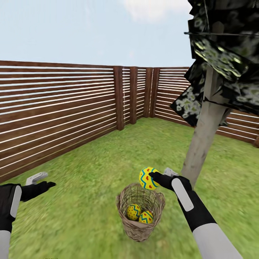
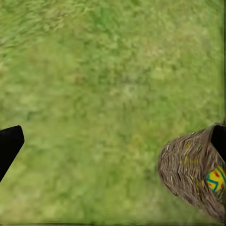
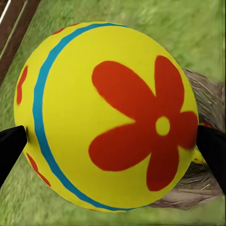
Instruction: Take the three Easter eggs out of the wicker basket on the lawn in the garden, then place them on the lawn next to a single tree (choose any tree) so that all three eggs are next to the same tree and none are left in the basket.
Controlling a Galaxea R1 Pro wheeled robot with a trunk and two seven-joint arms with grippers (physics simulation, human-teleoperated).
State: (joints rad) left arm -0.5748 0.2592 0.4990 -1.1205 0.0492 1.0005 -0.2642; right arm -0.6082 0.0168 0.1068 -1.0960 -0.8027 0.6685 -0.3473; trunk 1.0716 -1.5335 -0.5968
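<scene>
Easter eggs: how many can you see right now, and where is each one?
3. One Easter egg is held in the right pincer above the wicker basket. The other two eggs lie side by side inside the basket. None seem hidden.

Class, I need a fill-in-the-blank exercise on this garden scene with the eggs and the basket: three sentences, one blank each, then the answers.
1. The right pincer holds one egg above the ____.
2. The number of eggs lying inside the wicker basket is ____.
3. The left pincer hangs over the lawn, holding ____.

Missing words: basket; two; nothing
</scene>
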